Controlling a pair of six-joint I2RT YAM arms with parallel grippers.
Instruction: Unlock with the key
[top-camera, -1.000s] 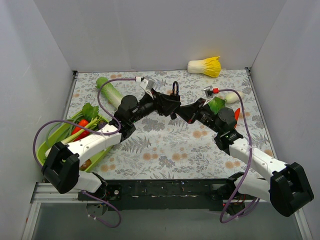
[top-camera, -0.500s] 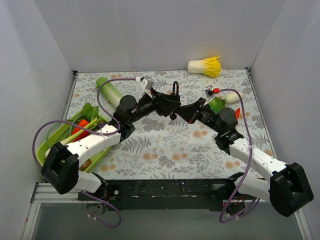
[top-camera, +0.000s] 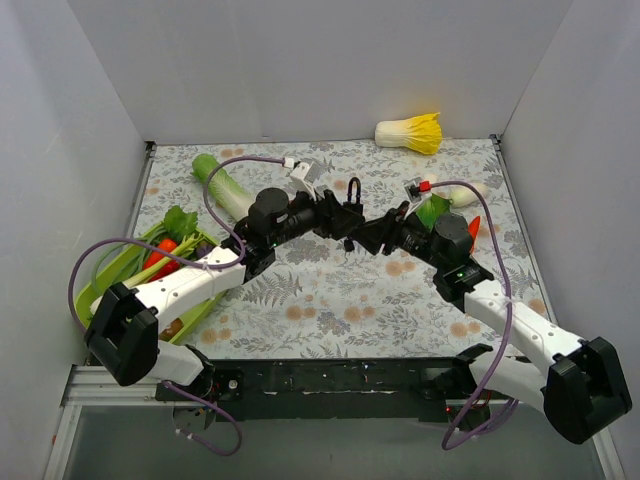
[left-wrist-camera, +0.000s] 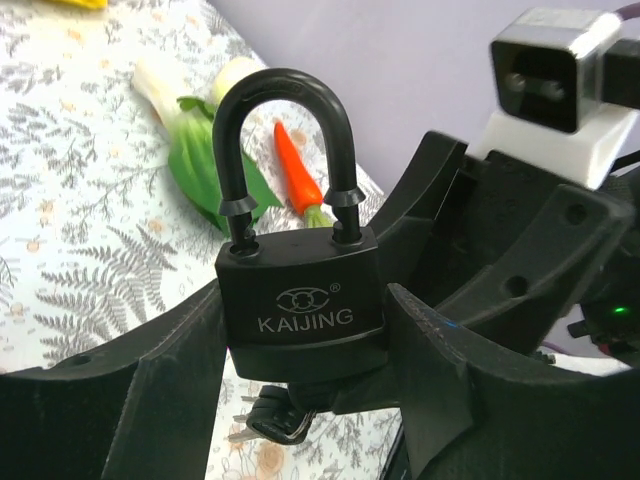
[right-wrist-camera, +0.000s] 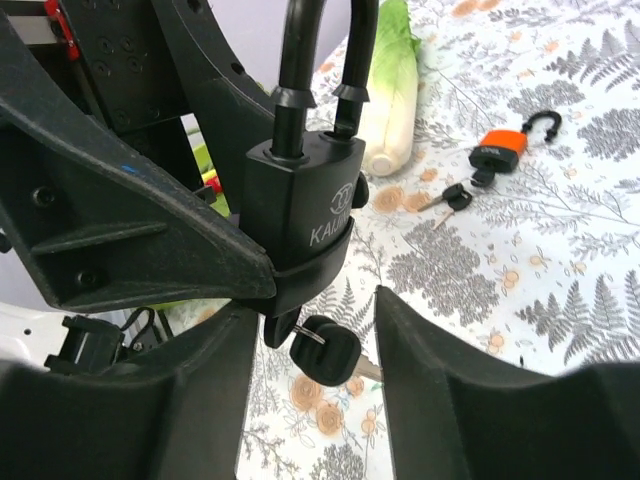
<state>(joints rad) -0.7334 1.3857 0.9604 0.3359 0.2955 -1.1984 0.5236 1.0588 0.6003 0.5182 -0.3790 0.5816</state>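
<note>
A black padlock (left-wrist-camera: 300, 300) marked KAIJING stands upright with my left gripper (left-wrist-camera: 305, 312) shut on its body, held above the table's middle (top-camera: 352, 200). A key sits in the keyhole underneath, and a ring with black-headed spare keys (right-wrist-camera: 325, 350) hangs from it. My right gripper (right-wrist-camera: 318, 308) is open just below the lock. Its fingers (right-wrist-camera: 450, 390) stand on either side of the hanging keys without touching them. From above, the right gripper (top-camera: 372, 235) meets the left gripper (top-camera: 340, 215) under the lock.
An orange padlock (right-wrist-camera: 495, 150) with its keys (right-wrist-camera: 450, 197) lies on the patterned cloth. A bok choy (top-camera: 435, 208) and carrot (top-camera: 473, 227) lie at right, a leek (top-camera: 220, 185) at back left, a yellow cabbage (top-camera: 410, 132) at the back. A green basket (top-camera: 105, 275) of vegetables stands left.
My right gripper has opened and let go of the key, which stays in the lock. Both arms shifted slightly nearer, with the padlock still in the left gripper.
</note>
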